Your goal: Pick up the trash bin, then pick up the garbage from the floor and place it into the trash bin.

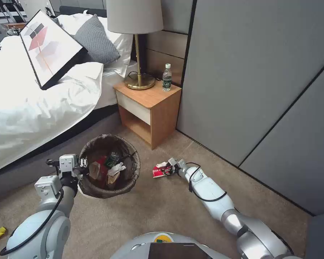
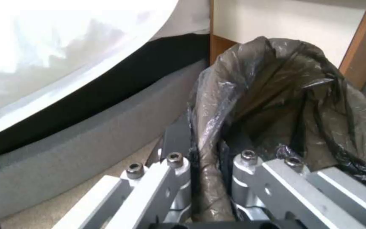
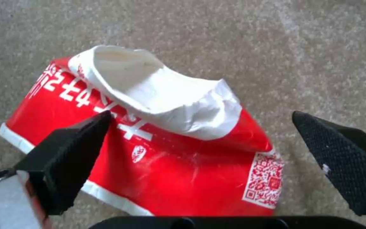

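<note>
Right gripper [image 3: 200,127], fingers spread wide, straddles a crumpled red-and-white packet [image 3: 157,152] on beige carpet [image 3: 318,47]; left gripper [image 2: 210,165] clamps the round, dark-bagged trash bin's [image 1: 109,165] rim.

- Head view: high vantage, facing forward and down over carpet floor [image 1: 162,208], bed [image 1: 32,108] and nightstand [image 1: 151,108].
- Left wrist view: close behind the left gripper [image 2: 204,178], facing the trash bin [image 2: 284,105]; shared with head view [image 1: 109,167].
- Right wrist view: very close above the red-and-white packet [image 3: 157,152], looking down past the right gripper [image 3: 200,140]; shared with head view [image 1: 160,169].
</note>
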{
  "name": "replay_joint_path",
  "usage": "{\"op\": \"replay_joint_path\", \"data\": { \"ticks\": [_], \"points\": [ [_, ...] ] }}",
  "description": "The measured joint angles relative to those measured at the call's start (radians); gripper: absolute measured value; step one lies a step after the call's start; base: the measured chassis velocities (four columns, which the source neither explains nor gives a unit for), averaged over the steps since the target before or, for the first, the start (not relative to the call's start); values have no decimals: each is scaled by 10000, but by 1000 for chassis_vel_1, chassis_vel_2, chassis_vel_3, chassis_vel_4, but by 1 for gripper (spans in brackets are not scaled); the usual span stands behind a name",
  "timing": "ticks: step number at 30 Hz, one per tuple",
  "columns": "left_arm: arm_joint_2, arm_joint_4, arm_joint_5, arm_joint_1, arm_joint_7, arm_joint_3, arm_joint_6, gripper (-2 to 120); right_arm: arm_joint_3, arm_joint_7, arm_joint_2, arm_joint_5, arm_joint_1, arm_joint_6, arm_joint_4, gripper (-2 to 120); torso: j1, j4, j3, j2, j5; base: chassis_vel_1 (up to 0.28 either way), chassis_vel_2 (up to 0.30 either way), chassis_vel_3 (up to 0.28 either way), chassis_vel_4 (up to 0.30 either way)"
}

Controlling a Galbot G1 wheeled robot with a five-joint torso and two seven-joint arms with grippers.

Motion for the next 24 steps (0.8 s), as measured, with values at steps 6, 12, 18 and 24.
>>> {"op": "replay_joint_path", "data": {
  "ticks": [6, 12, 18, 24],
  "points": [
    [-14, 0, 19, -5, -1, 26, -4, 7, 6, 1, 58, -25, 5, 0, -32, 93, 0, -1, 0, 0, 0, 0, 0, 0, 0],
    [-21, 0, 29, 31, -3, 27, -4, 7, 23, -33, 79, -33, 22, -9, -34, 71, 0, 0, 0, 0, 1, 0, 0, 0, 0],
    [-28, 0, 48, 48, -4, 42, -4, 7, 35, -35, 89, -57, -58, -11, 98, 47, 0, -1, 0, 0, 1, 0, 0, 0, 0],
    [-27, 0, 59, 67, -6, 47, -4, 7, 37, -27, 81, -129, -197, 1, 295, 26, 0, 0, 0, 0, 1, 0, 0, 0, 0]
  ]
}}
